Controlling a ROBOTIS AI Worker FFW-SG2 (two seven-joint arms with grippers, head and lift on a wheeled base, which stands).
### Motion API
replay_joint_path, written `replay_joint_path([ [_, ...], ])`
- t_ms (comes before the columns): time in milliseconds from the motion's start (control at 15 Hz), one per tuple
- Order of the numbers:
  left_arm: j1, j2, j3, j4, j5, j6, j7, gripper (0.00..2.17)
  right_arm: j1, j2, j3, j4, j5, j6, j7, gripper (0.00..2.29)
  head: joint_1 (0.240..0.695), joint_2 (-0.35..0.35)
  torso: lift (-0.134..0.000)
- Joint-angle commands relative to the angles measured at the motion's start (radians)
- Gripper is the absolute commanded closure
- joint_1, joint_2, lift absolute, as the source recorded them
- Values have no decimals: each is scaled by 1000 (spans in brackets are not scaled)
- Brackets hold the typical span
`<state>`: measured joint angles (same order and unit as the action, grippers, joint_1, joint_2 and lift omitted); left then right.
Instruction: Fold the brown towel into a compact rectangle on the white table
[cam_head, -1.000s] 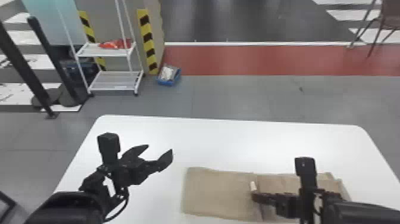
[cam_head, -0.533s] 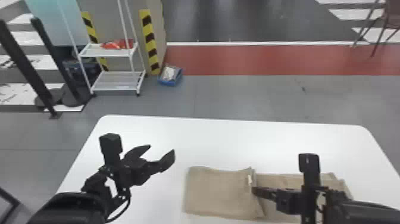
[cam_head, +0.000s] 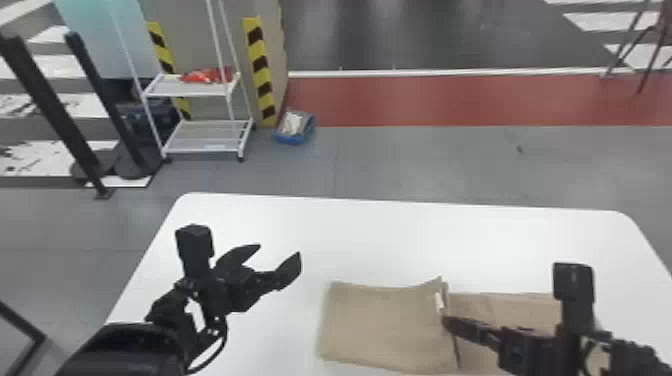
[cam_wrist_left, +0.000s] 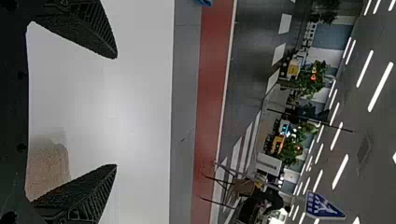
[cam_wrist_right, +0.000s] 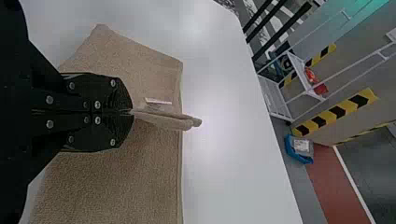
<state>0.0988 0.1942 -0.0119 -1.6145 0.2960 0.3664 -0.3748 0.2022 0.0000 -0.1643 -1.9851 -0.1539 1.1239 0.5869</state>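
Now, brown towel (cam_head: 385, 325) edge lifted higher, right gripper (cam_head: 445, 322) jaws pinching it, left gripper (cam_head: 280, 249) jaws spread.

Black arms (cam_head: 125, 350), boxy upright block (cam_head: 195, 247) on each wrist, looped black cable (cam_head: 224, 340), ridged tapering fingers (cam_wrist_left: 95, 30), round silver screws (cam_wrist_right: 97, 120)

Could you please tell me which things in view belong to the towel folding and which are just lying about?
For the job:
brown towel, partly lifted
white table under it
right claw, pinching the towel
left claw, open over the table

Just lying about:
white rack
red item on its upper shelf
blue bin on the floor
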Motion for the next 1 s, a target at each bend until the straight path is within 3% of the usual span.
replay_joint_path([
  [0, 1, -2, -10, -1, -8, 1, 1, 46, 40, 1, -75, -83, -18, 35, 17, 1332, 695, 56, 0],
  [200, 4, -9, -19, -1, -17, 4, 4, 46, 31, 1, -184, -86, -30, 72, 63, 1332, 695, 8, 0],
  [733, 1, -13, -28, -1, -25, 4, 11, 46, -7, 1, -365, -83, -12, 161, 192, 1332, 695, -107, 0],
  [933, 1, -13, -34, -1, -25, 4, 13, 46, -18, -21, -429, -70, -10, 176, 217, 1332, 695, -134, 0],
])
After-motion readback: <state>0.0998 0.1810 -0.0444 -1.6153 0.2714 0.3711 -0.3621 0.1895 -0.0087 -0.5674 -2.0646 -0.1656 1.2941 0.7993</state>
